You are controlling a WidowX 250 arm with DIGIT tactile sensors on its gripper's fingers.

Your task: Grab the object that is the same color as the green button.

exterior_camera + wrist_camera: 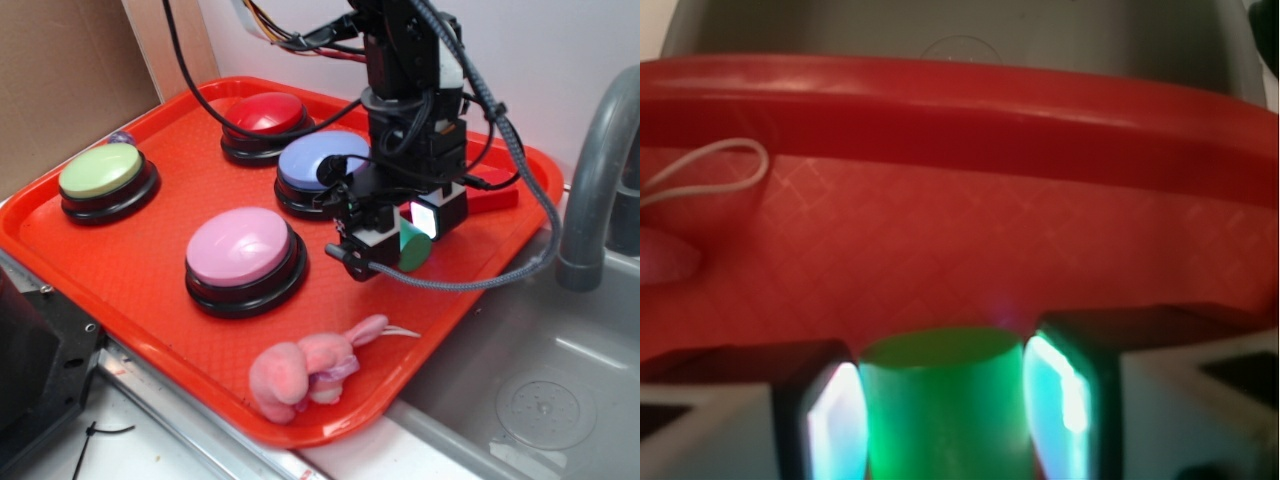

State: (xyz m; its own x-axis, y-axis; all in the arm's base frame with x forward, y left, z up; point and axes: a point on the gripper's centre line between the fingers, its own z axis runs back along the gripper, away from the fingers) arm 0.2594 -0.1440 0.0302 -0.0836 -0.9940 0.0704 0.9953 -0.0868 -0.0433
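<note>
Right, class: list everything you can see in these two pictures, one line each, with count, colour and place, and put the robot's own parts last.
tray: one, red, on the counter beside the sink.
green button: one, pale green top on a black base, tray's left end.
red button: one, red, tray's back.
blue button: one, lavender blue, centre, partly behind the arm.
pink button: one, pink, tray's front middle.
plush toy: one, pink, tray's front edge.
red block: one, red, behind the arm.
sink: one, grey, right.
green cylinder: one, green, between the fingers.
end effector: one, black, shut on the cylinder.
</note>
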